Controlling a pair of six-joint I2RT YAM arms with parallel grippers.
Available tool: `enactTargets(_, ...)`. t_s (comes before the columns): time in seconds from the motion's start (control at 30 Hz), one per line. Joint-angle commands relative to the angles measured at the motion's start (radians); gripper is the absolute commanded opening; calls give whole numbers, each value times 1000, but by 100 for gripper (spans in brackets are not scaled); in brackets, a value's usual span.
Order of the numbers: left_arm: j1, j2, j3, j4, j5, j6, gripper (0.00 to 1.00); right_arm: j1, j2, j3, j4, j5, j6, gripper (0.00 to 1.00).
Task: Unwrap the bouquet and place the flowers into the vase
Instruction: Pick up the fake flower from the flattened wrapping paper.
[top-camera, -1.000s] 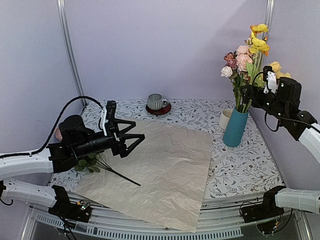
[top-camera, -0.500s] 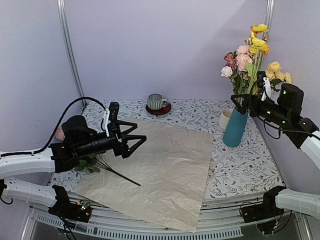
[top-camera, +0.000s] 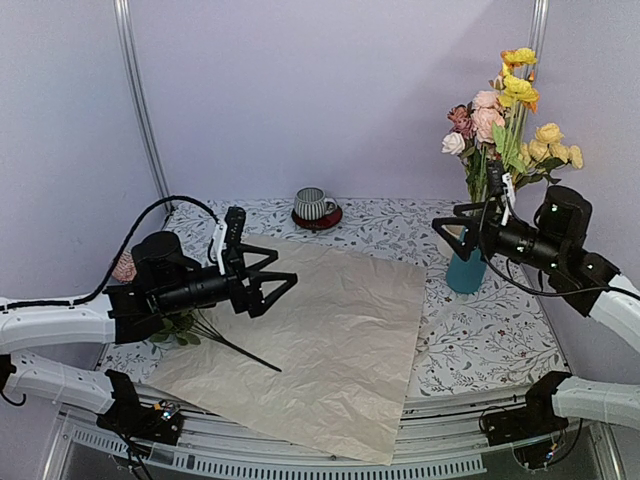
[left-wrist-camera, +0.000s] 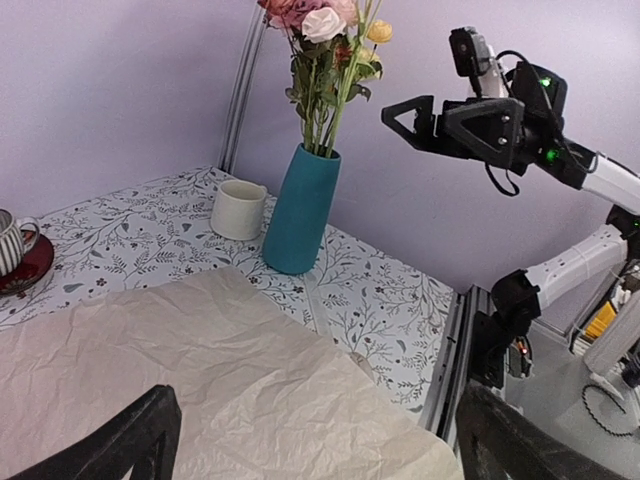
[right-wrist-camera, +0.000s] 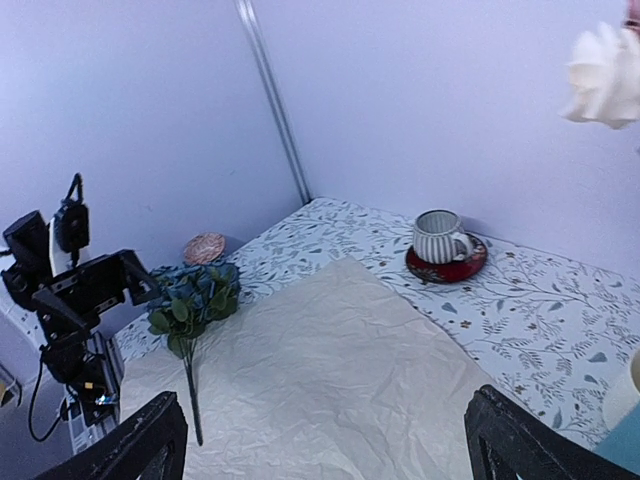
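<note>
Overhead view of a patterned table with two robot arms. The right gripper (top-camera: 450, 238), jaws spread wide and holding nothing, has pulled down and away from the stems it was beside a second ago. It now hangs in front of the teal vase (left-wrist-camera: 298, 212) at the table's right rear. Pink, cream and yellow flowers (top-camera: 500, 110) stand upright in that vase, so that batch looks delivered. The peach wrapping paper (top-camera: 330, 320) lies flat and open. A leafy bunch (right-wrist-camera: 195, 298), possibly blue-flowered, lies at the paper's left edge, under the left gripper (top-camera: 272, 290). That gripper, also wide apart and empty, has barely shifted. The bunch probably goes in next.
</note>
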Motion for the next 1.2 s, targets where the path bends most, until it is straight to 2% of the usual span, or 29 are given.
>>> enactTargets(0.0,-8,9,22,-8,-55,-19,98,132,46,-40,90,16,-50,99)
enactTargets(0.13,-8,0,15,-79,-197,-67,98,204,121,-46,137,47,-79,99)
enactTargets(0.27,-5,-36,-4,-225,-398,-195,98,226,194,-43,203,42,-91,99)
enactTargets(0.37,14,-78,-35,-294,-469,-288,98,240,252,-36,262,35,-100,99)
enactTargets(0.47,54,-107,-58,-385,-496,-401,97,251,324,-11,315,26,-113,99)
enactTargets(0.6,130,-107,-63,-530,-474,-556,89,274,426,32,368,10,-135,99)
enactTargets(0.7,176,-93,-89,-567,-427,-645,87,290,496,76,373,17,-162,99)
enactTargets(0.83,188,-81,-136,-634,-463,-841,81,298,560,99,397,21,-180,99)
enactTargets(0.97,190,-74,-169,-701,-494,-1008,72,302,599,57,472,29,-179,99)
enactTargets(1.17,190,-59,-167,-804,-484,-1176,68,303,641,-55,621,84,-179,99)
